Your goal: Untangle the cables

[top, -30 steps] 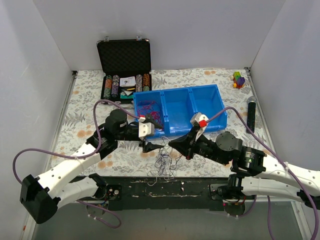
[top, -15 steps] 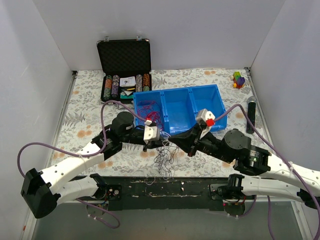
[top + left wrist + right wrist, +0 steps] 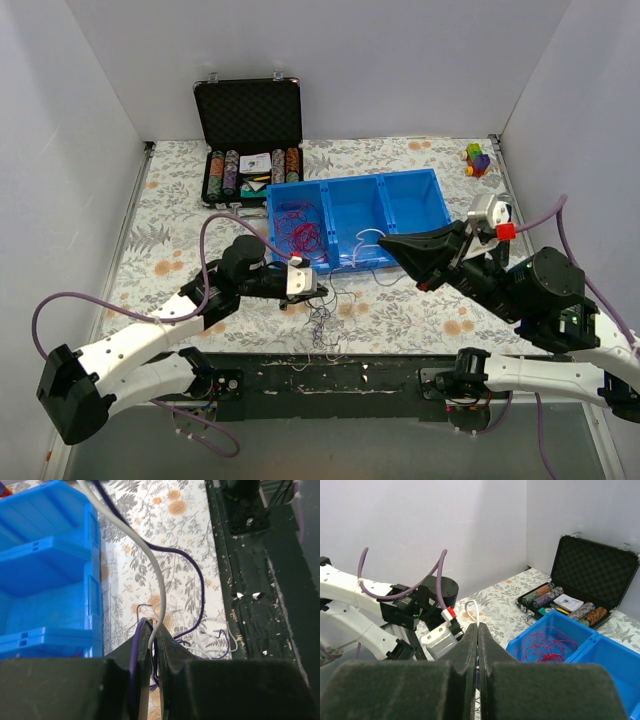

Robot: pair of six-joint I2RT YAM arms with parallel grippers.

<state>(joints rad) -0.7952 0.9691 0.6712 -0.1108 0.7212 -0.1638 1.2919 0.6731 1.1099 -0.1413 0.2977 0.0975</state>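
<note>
A loose tangle of thin purple and white cables (image 3: 322,325) lies on the floral cloth near the front edge. My left gripper (image 3: 318,287) is held well above it, shut on a white strand (image 3: 159,585) and a purple strand (image 3: 134,655) that run between its fingers. My right gripper (image 3: 385,240) hangs raised by the blue bin's front wall, shut on a white cable whose short loop (image 3: 472,611) sticks out past the tips. Red cables (image 3: 300,228) lie coiled in the bin's left compartment.
The blue three-compartment bin (image 3: 355,182) stands behind both grippers. An open black case of poker chips (image 3: 250,120) is at the back left. Toy blocks (image 3: 478,158) and a dark cylinder (image 3: 503,228) lie at the right. A black strip (image 3: 380,372) edges the table front.
My left gripper has shut on the strands and moved down a little. My right gripper has risen and pulled back to the right toward the bin, drawing the white cable up.
</note>
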